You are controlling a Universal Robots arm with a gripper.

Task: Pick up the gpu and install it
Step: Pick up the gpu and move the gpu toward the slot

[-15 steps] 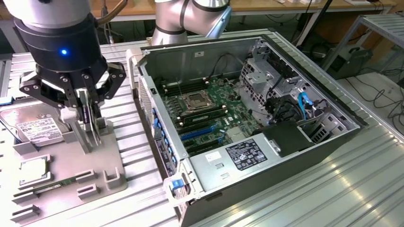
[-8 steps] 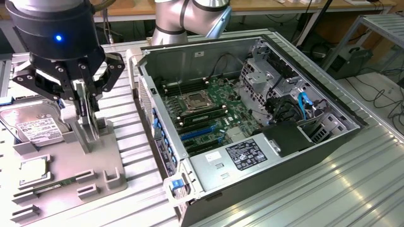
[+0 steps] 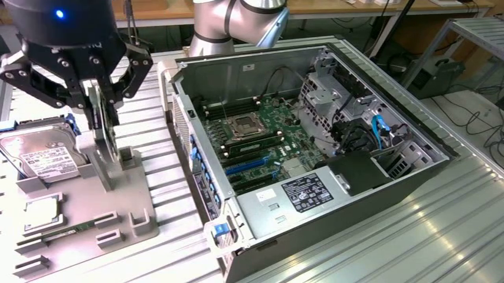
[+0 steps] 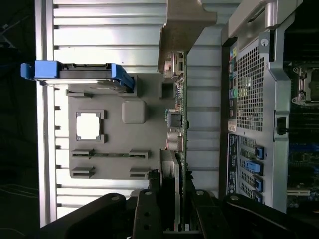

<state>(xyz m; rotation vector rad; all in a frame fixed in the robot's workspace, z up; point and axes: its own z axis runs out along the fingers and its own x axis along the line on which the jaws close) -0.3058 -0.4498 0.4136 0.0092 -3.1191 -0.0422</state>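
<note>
I see the ribbed metal table (image 3: 409,236) running under the end effector (image 3: 98,109) and far past it, pale light glaring off its slats at the far corner. Well behind the end effector stands a wooden bench (image 3: 331,7) draped with cables (image 3: 392,26); farthest off, a grey metal rack (image 3: 476,23) over a cable-strewn floor (image 3: 473,118).

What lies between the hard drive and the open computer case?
The gpu hangs on edge there above its grey holder, with the gripper holding its top edge; the exterior view shows it.
</note>
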